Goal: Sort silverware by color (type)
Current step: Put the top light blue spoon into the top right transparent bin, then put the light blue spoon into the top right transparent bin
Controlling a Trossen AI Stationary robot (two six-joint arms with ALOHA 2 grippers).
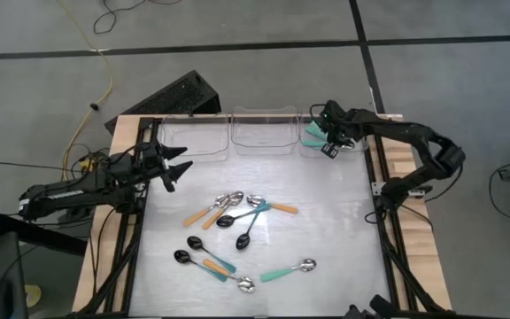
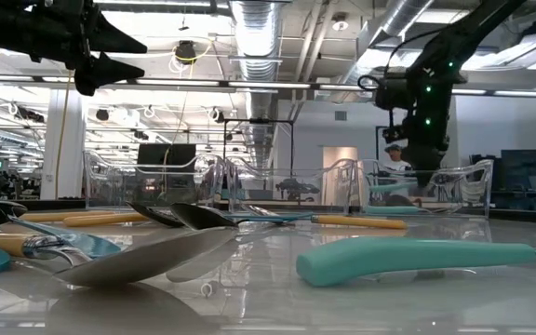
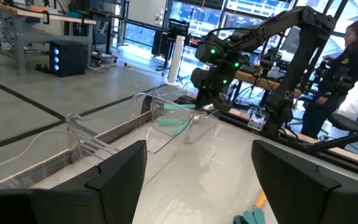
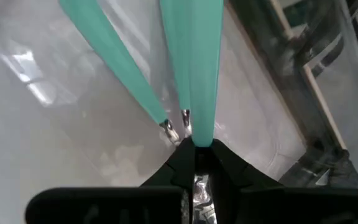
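teal-handled spoon in right jaws

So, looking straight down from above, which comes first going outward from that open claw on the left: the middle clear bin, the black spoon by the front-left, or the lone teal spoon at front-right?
From the left gripper, in the high view:
1. The middle clear bin, along the back edge.
2. The black spoon, toward the table's front, left of centre.
3. The lone teal spoon, front right of centre, clearly farthest.

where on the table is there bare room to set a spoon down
Free: the strip between the clear bins and the spoon cluster, and the right side beside the frame rail. Crowded: the centre and lower left, where spoons overlap. The right bin already holds teal spoons.
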